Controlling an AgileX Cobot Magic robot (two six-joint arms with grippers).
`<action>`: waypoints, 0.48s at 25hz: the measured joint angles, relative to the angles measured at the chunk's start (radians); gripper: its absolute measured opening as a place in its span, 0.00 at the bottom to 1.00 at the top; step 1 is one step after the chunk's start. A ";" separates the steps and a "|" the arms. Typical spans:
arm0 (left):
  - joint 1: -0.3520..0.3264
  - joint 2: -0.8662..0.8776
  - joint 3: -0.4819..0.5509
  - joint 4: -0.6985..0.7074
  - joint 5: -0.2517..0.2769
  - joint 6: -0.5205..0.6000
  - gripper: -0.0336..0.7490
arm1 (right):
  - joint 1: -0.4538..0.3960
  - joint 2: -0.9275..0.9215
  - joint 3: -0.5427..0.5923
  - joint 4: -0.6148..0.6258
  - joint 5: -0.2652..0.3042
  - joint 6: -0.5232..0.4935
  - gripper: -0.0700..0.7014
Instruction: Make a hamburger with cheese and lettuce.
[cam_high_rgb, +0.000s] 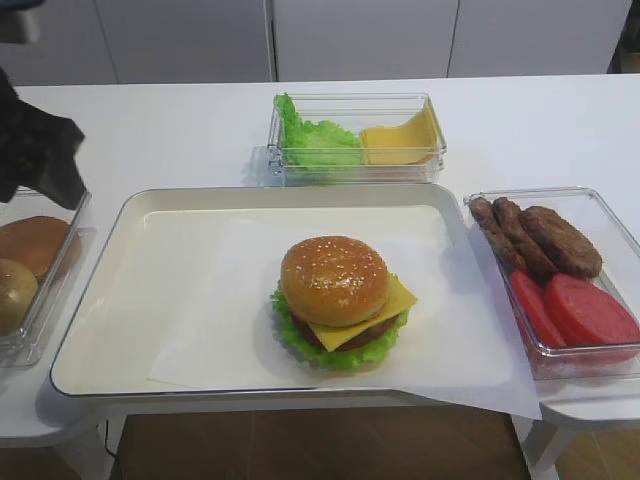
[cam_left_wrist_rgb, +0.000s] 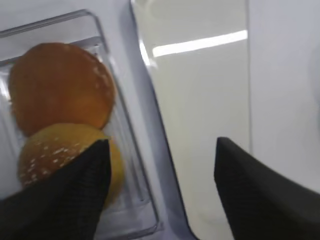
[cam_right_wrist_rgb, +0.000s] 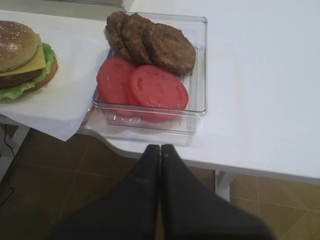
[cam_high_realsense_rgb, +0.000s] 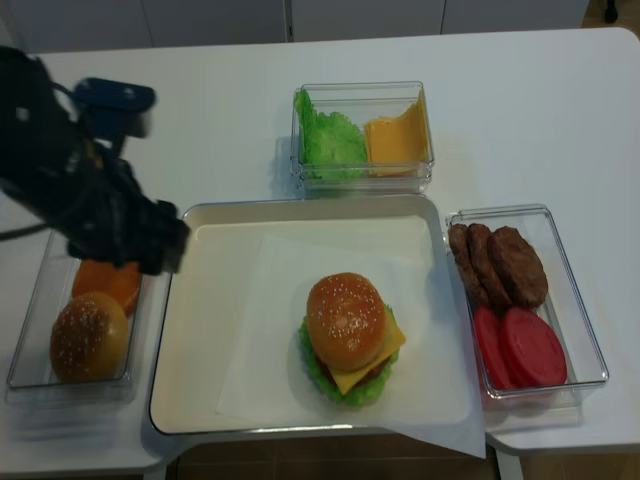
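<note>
Wide-spread and holding nothing, our left gripper (cam_left_wrist_rgb: 160, 170) hangs over the left rim of the tray (cam_high_realsense_rgb: 200, 330), partly above the bun box (cam_high_realsense_rgb: 35, 340) that sits just left of it. In that box we see a plain bun (cam_high_realsense_rgb: 105, 283) and a sesame bun (cam_high_realsense_rgb: 88, 337). On paper (cam_high_realsense_rgb: 260, 370) near the tray's middle stands the hamburger (cam_high_realsense_rgb: 349, 335), capped with a seeded bun; its cheese (cam_high_rgb: 398, 300) pokes a corner out to the right and its lettuce (cam_high_rgb: 292, 335) frills round the bottom. Behind the tray sits a box of leaves and cheese slices (cam_high_realsense_rgb: 365, 135). Right of the tray, a box (cam_right_wrist_rgb: 200, 65) holds patties (cam_right_wrist_rgb: 160, 45) and tomato slices (cam_right_wrist_rgb: 150, 85). Our right gripper (cam_right_wrist_rgb: 160, 150), pressed together with nothing in it, sits off the table's near edge, right of the tray.
</note>
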 joint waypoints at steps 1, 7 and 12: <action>0.029 -0.020 0.000 0.000 0.012 0.003 0.66 | 0.000 0.000 0.000 0.000 0.000 0.000 0.09; 0.170 -0.145 0.004 0.010 0.077 0.038 0.66 | 0.000 0.000 0.000 0.000 0.000 0.000 0.09; 0.250 -0.258 0.055 0.010 0.124 0.064 0.66 | 0.000 0.000 0.000 0.000 0.000 0.000 0.09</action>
